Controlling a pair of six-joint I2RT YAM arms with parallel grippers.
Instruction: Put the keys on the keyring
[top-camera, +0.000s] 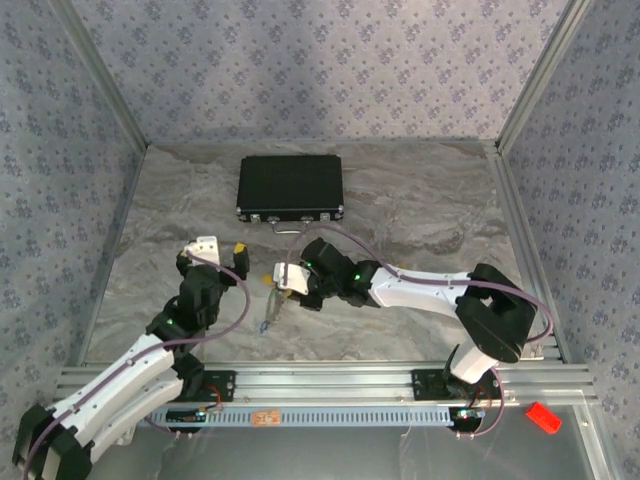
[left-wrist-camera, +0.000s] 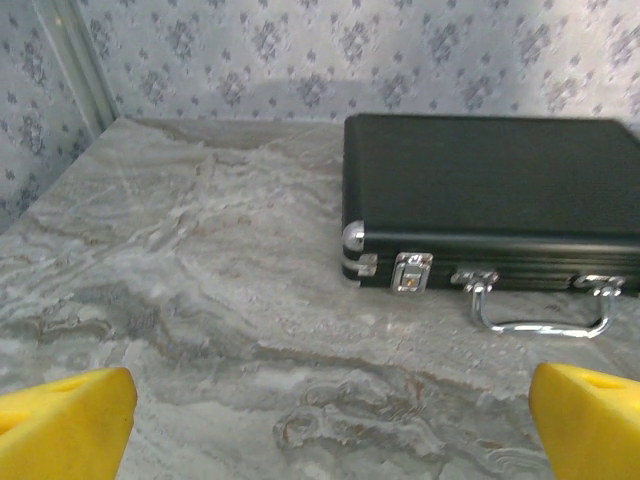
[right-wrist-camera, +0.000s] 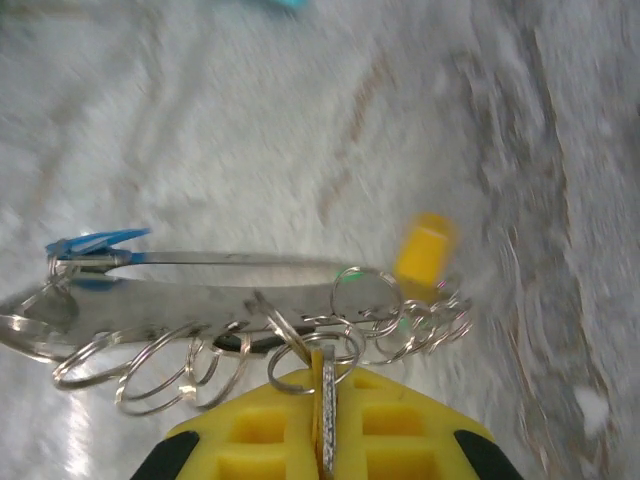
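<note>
First, left gripper (top-camera: 222, 250): yellow fingertips (left-wrist-camera: 70, 415) spread wide, empty, apparently free to fetch a key. Next, keyring (right-wrist-camera: 220, 325), blue tag (right-wrist-camera: 95, 245) attached: hangs over the tabletop (top-camera: 420, 210), probably so its loops stay reachable. Right gripper (right-wrist-camera: 325, 420): pinched tight on one ring. Behind: closed black case (top-camera: 290, 187).

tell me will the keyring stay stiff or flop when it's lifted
Likely mostly stiff: the keyring is a long metal body with small loose rings, hanging from the right gripper. Probably light, its rings being thin wire. It may swing and snag, with many open loops.
</note>
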